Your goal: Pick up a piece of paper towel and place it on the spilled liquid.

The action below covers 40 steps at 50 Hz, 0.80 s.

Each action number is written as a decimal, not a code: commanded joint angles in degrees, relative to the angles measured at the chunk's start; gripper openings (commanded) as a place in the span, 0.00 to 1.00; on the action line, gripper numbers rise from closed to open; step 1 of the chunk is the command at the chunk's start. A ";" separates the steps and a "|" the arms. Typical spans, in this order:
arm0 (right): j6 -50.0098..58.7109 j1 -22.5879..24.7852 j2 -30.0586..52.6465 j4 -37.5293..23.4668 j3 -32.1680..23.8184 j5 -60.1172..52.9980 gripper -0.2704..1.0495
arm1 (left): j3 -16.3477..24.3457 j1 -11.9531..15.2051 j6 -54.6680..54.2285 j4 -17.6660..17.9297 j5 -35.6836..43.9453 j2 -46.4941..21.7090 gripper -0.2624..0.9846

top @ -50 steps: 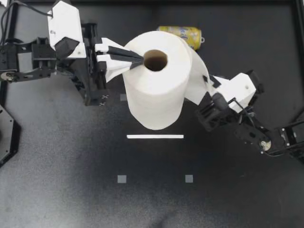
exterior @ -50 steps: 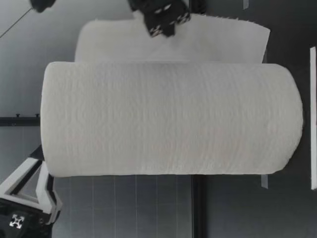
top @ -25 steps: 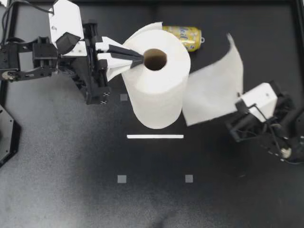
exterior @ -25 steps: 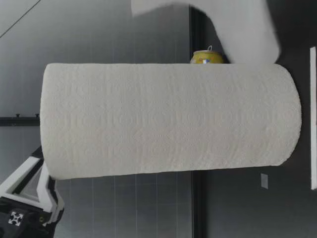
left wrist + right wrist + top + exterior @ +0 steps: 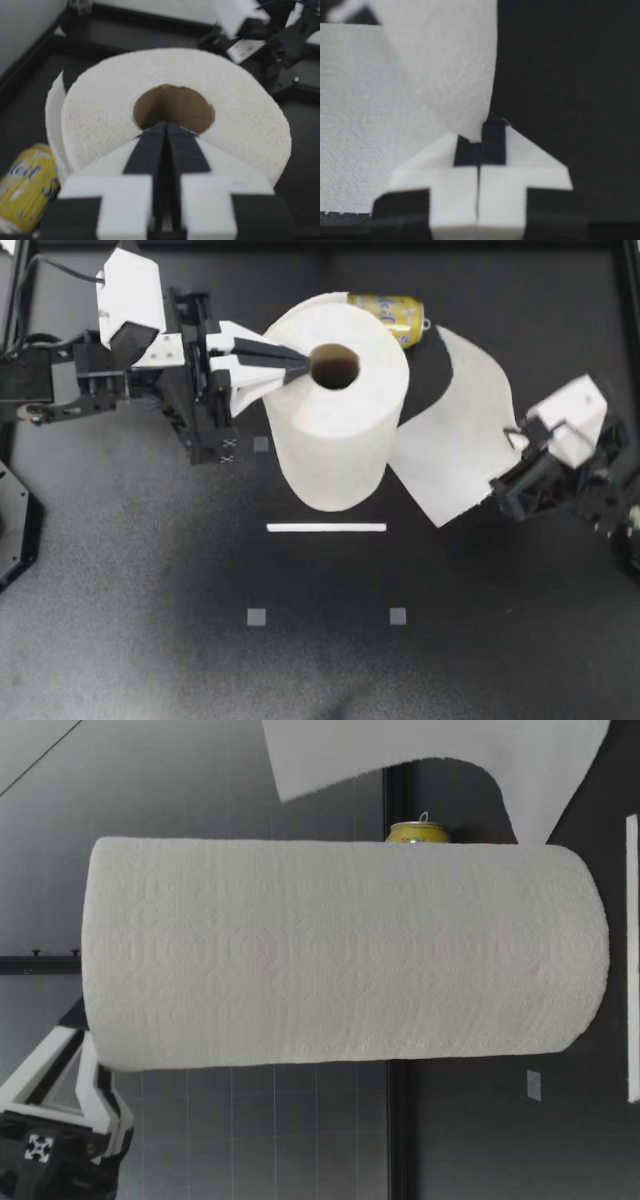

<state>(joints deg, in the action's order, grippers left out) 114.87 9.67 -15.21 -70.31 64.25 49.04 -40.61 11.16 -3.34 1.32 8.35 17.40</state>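
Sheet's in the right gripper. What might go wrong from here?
1. My right gripper pinches the white paper towel sheet by one edge; swinging it may snag the tall white paper towel roll or slip free.
2. I see no spill on the dark table near the yellow can; the target is uncertain.
3. My left gripper, shut at the roll's core, may tip it when pulling away.

place: robot lab (seemingly) | shown by: black table, grey square markers
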 commanded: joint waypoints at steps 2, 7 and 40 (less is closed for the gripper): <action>-4.92 -7.12 -3.96 -0.35 0.53 -6.50 0.09 | 0.26 -0.62 0.18 -0.44 3.08 1.32 0.29; -12.74 -15.29 -7.73 0.53 1.32 -12.83 0.09 | 0.09 -1.05 0.09 -0.79 5.80 2.11 0.29; -36.91 -47.90 0.70 2.90 -1.23 -37.18 0.09 | -2.02 -1.32 0.26 -1.67 14.85 6.06 0.29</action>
<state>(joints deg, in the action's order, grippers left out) 78.75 -36.39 -17.23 -67.24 65.57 13.71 -43.33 9.93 -3.16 -0.09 22.59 22.41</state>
